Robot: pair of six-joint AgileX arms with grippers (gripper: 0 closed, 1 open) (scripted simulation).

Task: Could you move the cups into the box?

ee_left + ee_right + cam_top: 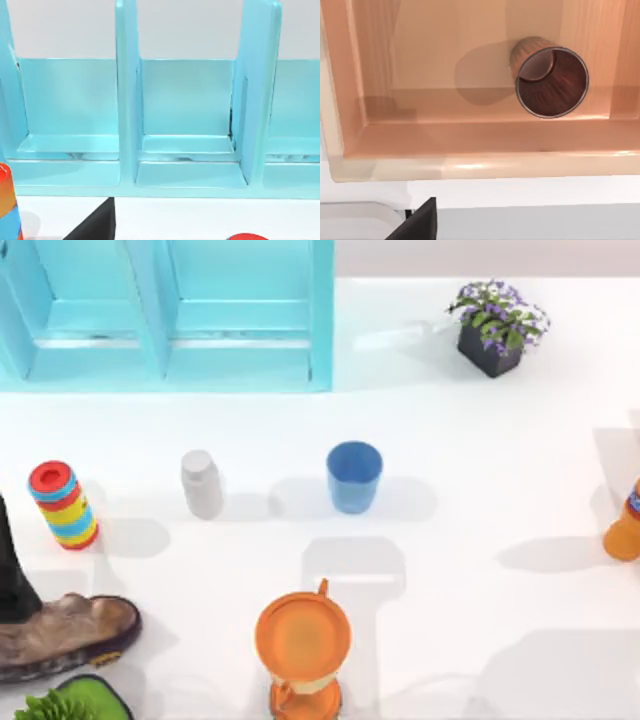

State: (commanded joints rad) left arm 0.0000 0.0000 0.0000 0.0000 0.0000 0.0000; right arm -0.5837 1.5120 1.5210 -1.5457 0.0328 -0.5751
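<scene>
A brownish-pink cup with a dark maroon inside stands upright on the floor of a pale wooden box, close beside one of its inner walls. Outside the box's rim lies the white bench.

We work under bright, even light; soft shadows fall in several directions on the tabletop, with mild glare on the teal shelf.
</scene>
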